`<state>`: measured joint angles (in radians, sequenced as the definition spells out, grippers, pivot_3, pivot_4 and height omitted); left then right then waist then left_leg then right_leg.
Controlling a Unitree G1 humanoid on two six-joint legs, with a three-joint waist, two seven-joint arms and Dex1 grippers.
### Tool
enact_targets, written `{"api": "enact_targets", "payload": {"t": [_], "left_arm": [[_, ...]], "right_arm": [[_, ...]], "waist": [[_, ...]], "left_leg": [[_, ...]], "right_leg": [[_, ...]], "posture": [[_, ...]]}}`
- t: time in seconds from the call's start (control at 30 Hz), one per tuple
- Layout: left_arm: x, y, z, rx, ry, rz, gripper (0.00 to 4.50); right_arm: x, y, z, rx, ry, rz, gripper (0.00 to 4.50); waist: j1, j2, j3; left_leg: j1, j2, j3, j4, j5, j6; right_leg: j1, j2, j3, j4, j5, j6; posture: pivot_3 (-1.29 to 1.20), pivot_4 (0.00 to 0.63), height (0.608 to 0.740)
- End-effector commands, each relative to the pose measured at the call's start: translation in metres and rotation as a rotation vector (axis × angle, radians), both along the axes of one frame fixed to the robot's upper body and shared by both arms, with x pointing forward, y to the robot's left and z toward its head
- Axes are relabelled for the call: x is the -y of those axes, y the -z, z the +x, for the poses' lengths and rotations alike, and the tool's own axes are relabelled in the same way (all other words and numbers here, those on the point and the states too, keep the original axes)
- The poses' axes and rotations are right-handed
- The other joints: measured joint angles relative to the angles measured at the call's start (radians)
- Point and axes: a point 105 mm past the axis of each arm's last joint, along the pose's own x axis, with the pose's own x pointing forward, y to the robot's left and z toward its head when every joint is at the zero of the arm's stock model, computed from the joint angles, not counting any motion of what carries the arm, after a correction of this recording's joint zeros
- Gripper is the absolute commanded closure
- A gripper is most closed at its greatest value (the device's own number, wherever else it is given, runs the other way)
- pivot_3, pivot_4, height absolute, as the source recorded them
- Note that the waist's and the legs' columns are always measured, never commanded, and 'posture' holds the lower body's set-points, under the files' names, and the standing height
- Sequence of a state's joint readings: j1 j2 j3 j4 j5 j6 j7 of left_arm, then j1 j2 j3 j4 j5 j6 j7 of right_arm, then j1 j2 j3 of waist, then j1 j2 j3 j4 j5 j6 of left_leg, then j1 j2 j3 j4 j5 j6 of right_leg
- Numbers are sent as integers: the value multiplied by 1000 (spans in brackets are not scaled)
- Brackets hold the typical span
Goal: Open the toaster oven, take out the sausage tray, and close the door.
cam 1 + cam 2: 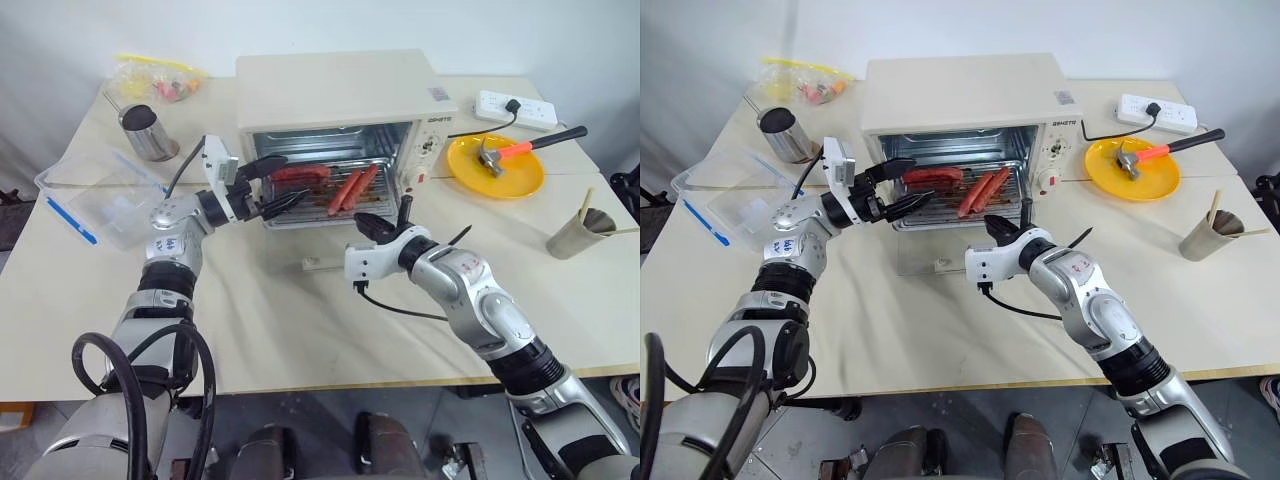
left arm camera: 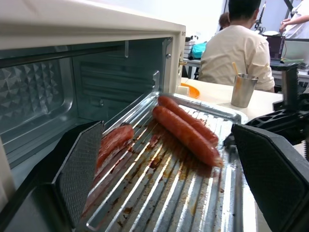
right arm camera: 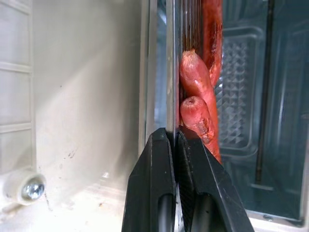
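The cream toaster oven [image 1: 340, 92] stands at the back of the table with its glass door [image 1: 925, 250] folded down flat in front. The silver sausage tray [image 1: 325, 195] sticks partly out of the opening and carries three reddish sausages [image 1: 352, 187]. My right gripper [image 1: 375, 225] is shut on the tray's front rim; the right wrist view shows its fingers [image 3: 159, 164] pinching the thin metal edge. My left gripper [image 1: 280, 185] is open at the tray's left side. In the left wrist view its pads [image 2: 82, 164] stand apart on either side of the ridged tray [image 2: 159, 188].
A yellow plate [image 1: 520, 180] with a hammer lies right of the oven, with a power strip [image 1: 515, 108] behind it. A metal cup [image 1: 578, 235] is at far right. A metal cup [image 1: 150, 132] and a clear container [image 1: 100, 195] sit left. A person [image 2: 236, 48] sits beyond.
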<state>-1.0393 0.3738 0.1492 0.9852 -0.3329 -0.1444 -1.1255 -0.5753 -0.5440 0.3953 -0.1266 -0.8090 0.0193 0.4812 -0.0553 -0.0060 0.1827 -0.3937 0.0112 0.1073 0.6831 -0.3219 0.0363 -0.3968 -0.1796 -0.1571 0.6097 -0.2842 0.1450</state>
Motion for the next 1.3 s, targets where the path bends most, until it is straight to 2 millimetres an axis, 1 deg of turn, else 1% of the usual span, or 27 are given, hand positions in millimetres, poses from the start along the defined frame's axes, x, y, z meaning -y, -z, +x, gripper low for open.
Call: {"api": "enact_targets", "payload": {"t": [0.03,0.23,0.47,0.63,0.73,0.83,0.97,1.07,1.17,1.23,1.3], "left_arm": [[-13,-19,4,52,-60,-23,0],[-16,-19,4,53,-66,-21,0],[-24,-23,3,52,-75,-37,0],[-36,-26,-6,39,-78,-56,0],[-46,-26,-16,30,-107,-53,0],[-52,-26,-26,-33,-119,-91,0],[-60,-28,-54,-162,-101,-178,0],[-62,-28,-69,-244,-94,-223,0],[-58,-19,-89,-361,-58,-255,0],[-53,-6,-107,-503,-24,-279,0],[-48,3,-118,-643,12,-337,0]], "right_arm": [[-6,-17,-11,52,-60,18,4459],[-4,-14,-17,32,-78,22,4459],[6,-16,-25,23,-99,26,4459],[14,-19,-34,60,-148,-1,4459],[19,-21,-39,82,-180,-14,4459],[21,-22,-41,88,-195,-15,4459],[21,-24,-41,96,-212,-12,4459],[22,-27,-41,104,-211,7,4459],[23,-27,-40,95,-212,38,4459],[21,-29,-41,102,-225,65,4459],[19,-35,-41,104,-238,111,4459]], "waist": [[0,0,0],[0,0,0],[1,0,0],[3,0,0],[4,0,0],[8,0,0],[17,0,0],[25,-1,0],[29,-1,0],[28,-1,0],[28,-1,0]], "left_leg": [[0,0,0,0,0,0],[0,0,0,0,0,0],[0,0,1,0,0,0],[0,0,0,0,0,0],[1,1,0,0,0,0],[0,2,-1,0,0,0],[1,3,-2,0,0,0],[1,4,-3,0,0,0],[3,3,-4,0,0,0],[3,3,-5,0,0,0],[3,3,-6,0,0,0]], "right_leg": [[0,0,0,0,0,0],[0,0,0,0,0,0],[0,0,0,0,0,0],[0,0,0,0,0,0],[0,0,0,0,0,0],[0,-1,0,0,0,0],[2,-1,0,0,0,0],[2,-2,0,0,0,0],[5,-2,0,0,0,0],[5,-2,1,-1,0,0],[5,-2,1,0,0,0]], "posture": [[0,150,740],[0,150,740],[0,150,740],[0,150,740],[0,150,740],[0,150,740],[0,150,740],[0,150,740],[0,150,740],[0,150,740],[0,150,740]]}}
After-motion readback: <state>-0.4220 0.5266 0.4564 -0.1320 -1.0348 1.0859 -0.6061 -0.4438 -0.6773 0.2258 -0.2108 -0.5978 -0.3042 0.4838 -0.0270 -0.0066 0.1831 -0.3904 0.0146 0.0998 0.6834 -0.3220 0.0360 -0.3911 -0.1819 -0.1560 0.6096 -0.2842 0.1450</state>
